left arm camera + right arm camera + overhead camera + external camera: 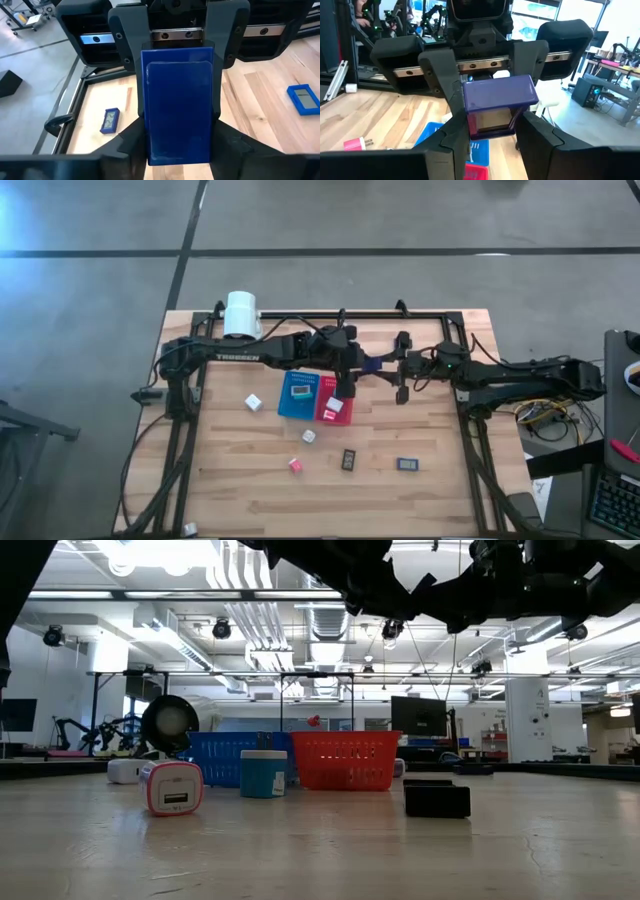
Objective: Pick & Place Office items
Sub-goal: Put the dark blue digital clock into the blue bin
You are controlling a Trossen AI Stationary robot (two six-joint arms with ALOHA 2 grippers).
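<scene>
- Now both grippers, left (177, 125) and right (490, 125), clamped together on one blue item (177, 100).
- Two trays (297, 395) mid-table.
- Five loose items (407, 464) around.

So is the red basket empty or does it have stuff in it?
Not empty. Looking down, the red perforated plastic tray holds a small white cube and a tiny pink-and-white item.

Two black, six-joint arms on a black tube frame: the left arm (250, 355) carries white "TROSSEN" lettering along its link, the right arm (520, 375) trails dark cables. Each wrist shows a silver rail with small screws behind matte, angular dark fingers (125, 45) and bulky black housings.
</scene>
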